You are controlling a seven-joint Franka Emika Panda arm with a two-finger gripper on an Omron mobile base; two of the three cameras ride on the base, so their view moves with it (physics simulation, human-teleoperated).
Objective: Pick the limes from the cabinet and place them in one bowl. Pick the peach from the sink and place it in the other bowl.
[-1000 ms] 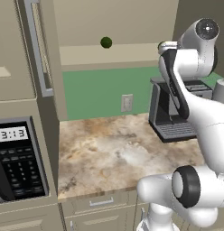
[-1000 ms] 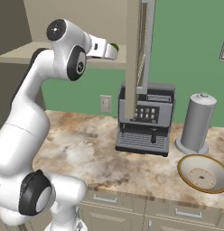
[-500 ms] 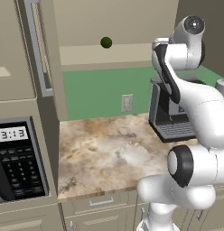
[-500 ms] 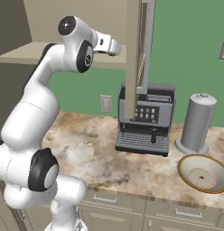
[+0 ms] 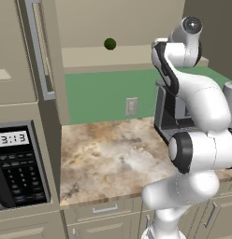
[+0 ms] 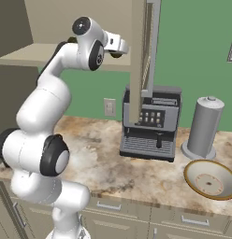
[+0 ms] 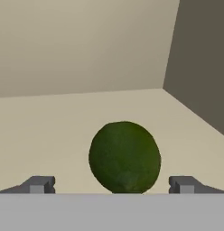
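- Left base view: the cabinet (image 5: pixel 43 56) stands open, its door with the long grey bar handle swung out, and one lime (image 5: pixel 109 44) sits on the beige shelf, well apart from the arm.
- From the right, the white arm rises off the base, bends at the elbow and reaches level into the cabinet (image 6: pixel 80 28), hand pointing inward beside the open door.
- Below lie a marbled counter (image 6: pixel 104 163), a green back wall, an espresso machine (image 6: pixel 150 123) and a grey canister (image 6: pixel 203 127).
- A shallow tan-rimmed bowl (image 6: pixel 210 179) sits at the counter's right end.
- A microwave (image 5: pixel 17 163) sits left.
- Up close, a round lime (image 7: pixel 124 157) rests on the shelf between the gripper (image 7: pixel 112 185) tips, which stand wide apart, untouched; round, no long axis.
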